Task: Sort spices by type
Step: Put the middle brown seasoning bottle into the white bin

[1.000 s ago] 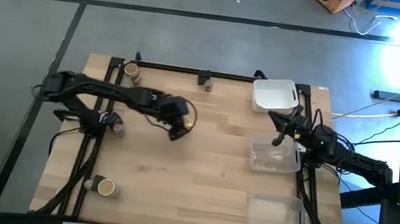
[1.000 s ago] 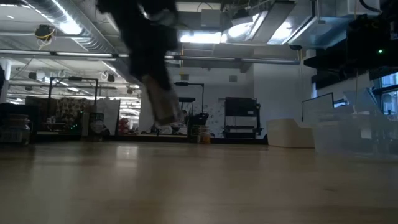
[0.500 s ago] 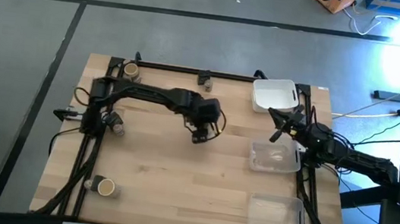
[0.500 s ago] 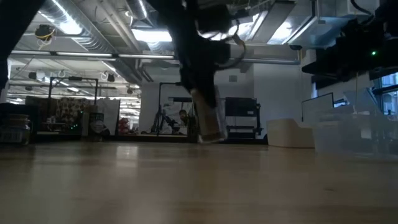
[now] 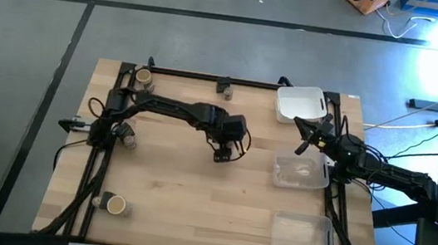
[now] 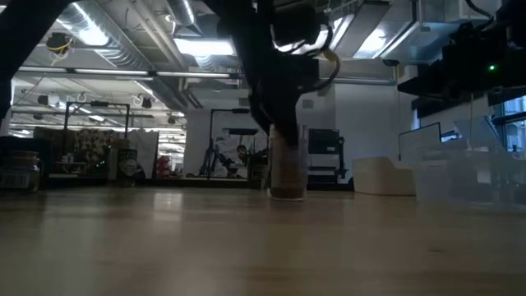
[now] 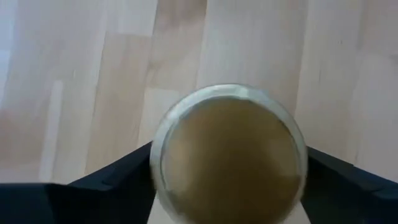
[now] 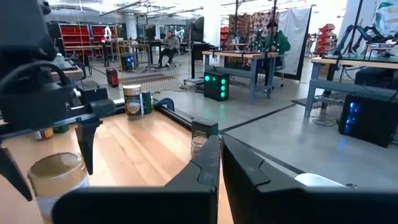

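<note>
A round tan-topped jar (image 7: 229, 155) stands upright between my left gripper's fingers near the table's middle (image 5: 222, 153); the low view shows this jar (image 6: 286, 174) below the gripper, its base about at table level. My left gripper (image 7: 229, 163) is opening around it. My right gripper (image 8: 221, 163) is shut on nothing and waits at the table's right edge (image 5: 308, 143), between the white tray and a clear tray. Other spices stand on their bases: two jars at the far-left corner (image 5: 144, 77), a dark blocky one (image 5: 225, 90) at the far edge, a greyish one (image 5: 125, 134) at the left, and a tan-topped jar (image 5: 115, 204) near-left. My left gripper is letting go of the tan-topped jar's side wall just under the top (image 7: 158, 163), one finger (image 7: 102, 186) on each side. The fingers come from above, pointing down. The jar is upright; whether its base rests on the table or hangs just above it, I cannot tell.
A white rectangular tray (image 5: 301, 104) sits at the far-right corner, with two clear plastic trays (image 5: 301, 173) (image 5: 303, 236) along the right edge. A black frame rail (image 5: 208, 78) runs along the table's edges. Bare wood lies across the middle and near side.
My left gripper has carried the tan-topped jar from the table's left toward the middle-right, and is now opening to let it go. In the last half second it has also come down, so the jar is now on the table top or just above it.
</note>
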